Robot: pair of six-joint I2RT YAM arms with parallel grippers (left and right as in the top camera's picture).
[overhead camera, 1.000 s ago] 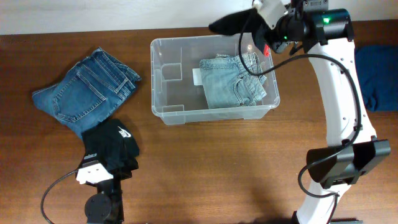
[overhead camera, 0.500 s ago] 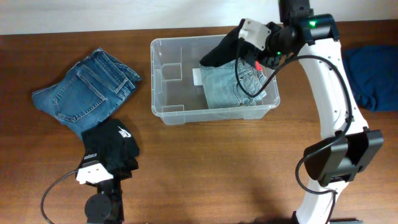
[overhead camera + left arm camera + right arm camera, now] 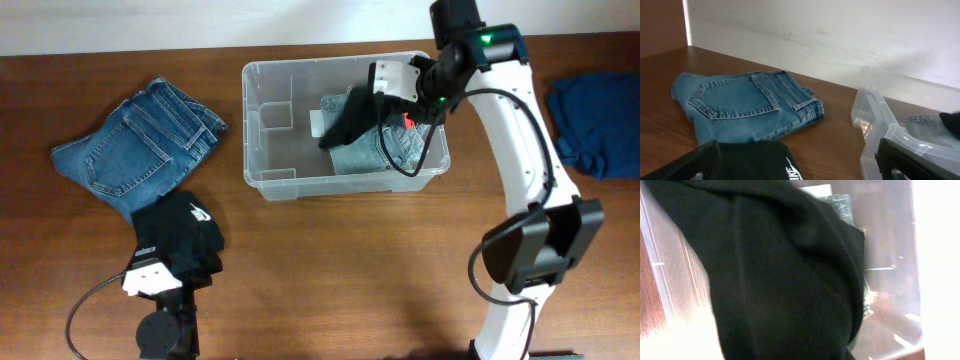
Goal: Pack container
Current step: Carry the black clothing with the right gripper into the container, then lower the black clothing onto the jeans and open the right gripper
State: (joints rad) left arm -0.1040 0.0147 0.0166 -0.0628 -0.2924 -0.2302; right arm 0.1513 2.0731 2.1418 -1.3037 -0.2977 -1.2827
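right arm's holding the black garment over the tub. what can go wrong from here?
1. The black garment hangs bunched from the right gripper. Released here, it may land in a heap on the light jeans rather than flat.
2. It blankets the right wrist view, so that camera cannot check placement in the container.
3. The arm's cable loops low over the container's right end and might snag the rim.

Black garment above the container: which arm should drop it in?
Likely right. The right gripper is shut on the black garment hanging over the container; the left gripper is open, far from it.
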